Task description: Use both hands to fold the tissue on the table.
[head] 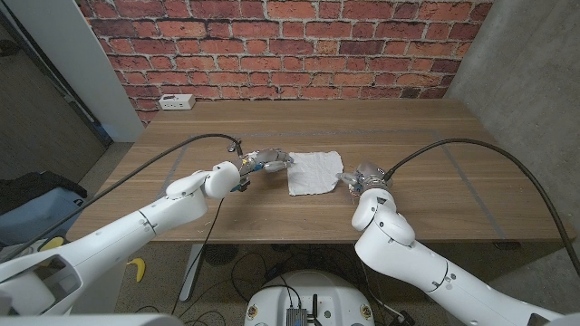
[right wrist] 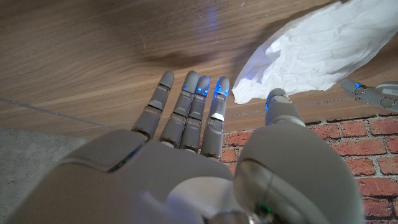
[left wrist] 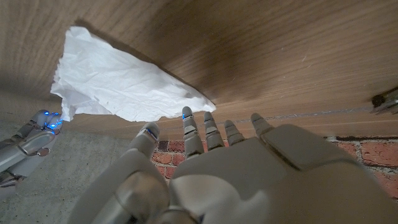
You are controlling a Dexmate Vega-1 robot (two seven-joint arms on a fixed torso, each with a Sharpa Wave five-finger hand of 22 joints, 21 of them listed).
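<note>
Both hands, left [head: 261, 164] and right [head: 362, 180], flank the tissue [head: 314, 172] mid-table with fingers spread, holding nothing; uneven pinches could drag or crumple it.

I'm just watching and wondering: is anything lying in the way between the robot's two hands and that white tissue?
Nothing visible. The crumpled white tissue lies on bare wooden table, with the left hand at one edge and the right hand at the other.
</note>
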